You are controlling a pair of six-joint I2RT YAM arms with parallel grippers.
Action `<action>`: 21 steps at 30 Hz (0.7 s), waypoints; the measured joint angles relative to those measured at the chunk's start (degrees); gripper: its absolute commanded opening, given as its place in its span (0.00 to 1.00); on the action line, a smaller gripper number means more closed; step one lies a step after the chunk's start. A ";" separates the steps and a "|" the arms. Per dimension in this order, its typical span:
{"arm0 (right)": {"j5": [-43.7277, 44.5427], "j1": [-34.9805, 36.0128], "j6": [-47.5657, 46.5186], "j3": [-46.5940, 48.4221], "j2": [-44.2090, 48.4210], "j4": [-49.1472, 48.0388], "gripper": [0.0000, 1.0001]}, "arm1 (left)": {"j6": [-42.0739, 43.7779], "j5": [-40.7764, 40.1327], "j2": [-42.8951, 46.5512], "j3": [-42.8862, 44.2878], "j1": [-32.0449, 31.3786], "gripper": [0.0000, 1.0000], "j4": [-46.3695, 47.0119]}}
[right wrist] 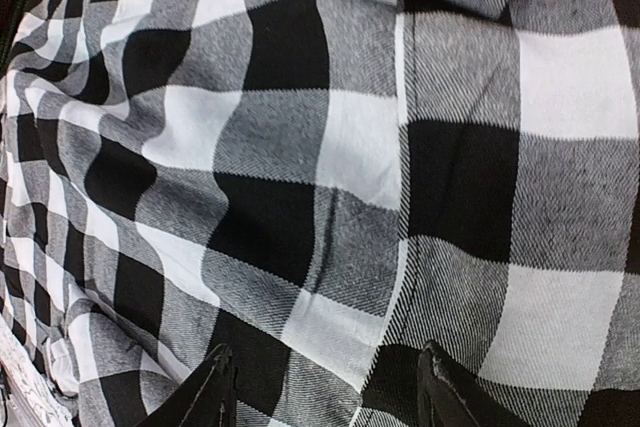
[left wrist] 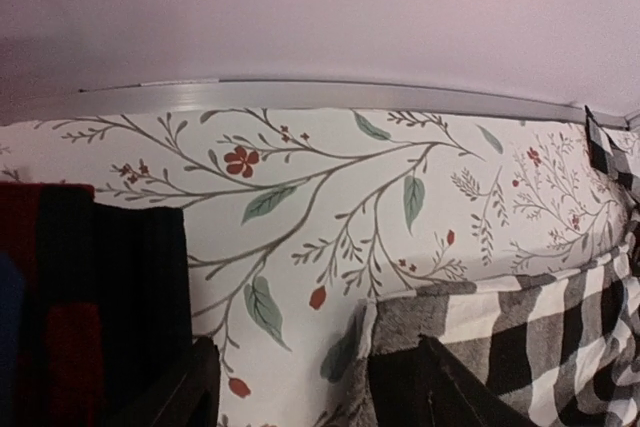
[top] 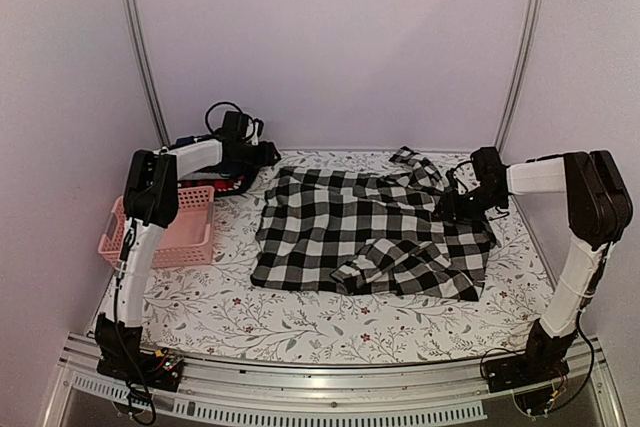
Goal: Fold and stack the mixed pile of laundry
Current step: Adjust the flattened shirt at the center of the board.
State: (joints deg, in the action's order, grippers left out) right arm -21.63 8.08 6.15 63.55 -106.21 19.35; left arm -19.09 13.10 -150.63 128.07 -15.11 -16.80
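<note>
Two grippers, both with jaws apart. On the left, past the pink basket (top: 190, 237), the left gripper (left wrist: 315, 343) hangs empty beside the red-and-black plaid piece (left wrist: 60, 277). The checked shirt (top: 370, 232) lies spread mid-table, and the right gripper (right wrist: 325, 352) hovers over its right side.

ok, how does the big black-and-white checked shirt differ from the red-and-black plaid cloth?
The black-and-white checked shirt lies spread across mid-table; the red-and-black plaid cloth sits at the far left, mostly hidden. The shirt's light squares are white, the plaid cloth's red. Both are checked fabric.
</note>
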 measured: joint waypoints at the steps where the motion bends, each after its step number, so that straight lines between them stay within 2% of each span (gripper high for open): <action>1: -0.02 0.00 -0.04 0.70 0.11 0.09 0.60 | 0.28 -0.04 2.03 -2.64 -0.31 0.66 0.33; 7: -0.90 0.00 0.11 3.19 1.92 -1.20 0.60 | 0.52 -1.03 26.03 -32.20 -4.61 0.58 4.61; 10: -1.88 0.00 0.61 0.39 4.61 -2.64 0.59 | -0.20 -1.16 38.56 -47.65 -7.89 0.50 7.85; 12: -2.56 0.04 0.90 -2.86 7.54 -2.60 0.59 | -0.74 -1.16 44.33 -56.37 -10.27 0.49 9.84; 16: -2.95 0.28 1.90 -9.03 12.85 -2.51 0.59 | -1.90 -2.34 48.46 -68.83 -14.95 0.49 10.75; 21: -3.74 0.66 3.78 -16.76 17.18 -2.82 0.59 | -3.58 -4.28 49.57 -77.92 -17.99 0.46 11.58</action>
State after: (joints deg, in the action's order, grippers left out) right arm -25.36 8.73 9.93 46.78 -89.03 16.53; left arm -22.68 8.82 -101.06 50.15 -33.10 -5.21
